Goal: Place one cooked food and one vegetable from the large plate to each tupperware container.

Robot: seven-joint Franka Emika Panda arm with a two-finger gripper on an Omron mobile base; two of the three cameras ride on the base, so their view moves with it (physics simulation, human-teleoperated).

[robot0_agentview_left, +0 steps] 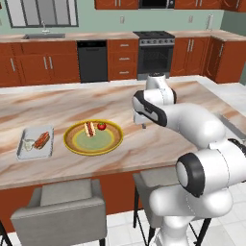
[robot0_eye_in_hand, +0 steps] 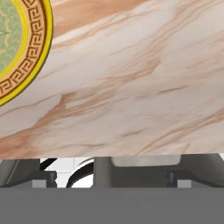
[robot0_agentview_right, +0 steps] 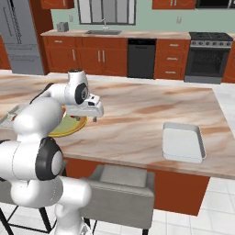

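The end effector (robot0_agentview_left: 143, 126) hangs above the bare marble desk (robot0_agentview_left: 158, 139), its fingers spread wide with nothing between them, pointing down at the stone. It sits just to the right of the large plate (robot0_agentview_left: 72, 144), apart from it and not touching anything on it. In the hand view a curved slice of that plate (robot0_eye_in_hand: 33, 52) shows at the upper left, with its yellow rim and a brown patterned ring.

On the plate lie a hot dog (robot0_agentview_left: 89, 128) and a tomato (robot0_agentview_left: 102, 126), side by side near its far edge. To the left of the plate, close to it, one grey-white container (robot0_agentview_left: 21, 146) holds a second hot dog (robot0_agentview_left: 42, 140) and a pale vegetable (robot0_agentview_left: 30, 143). The other container (robot0_agentview_right: 183, 142) rests well apart, toward the right end of the desk near its front edge, with nothing visible inside. Two grey stools (robot0_agentview_left: 60, 211) stand below the near side of the desk.
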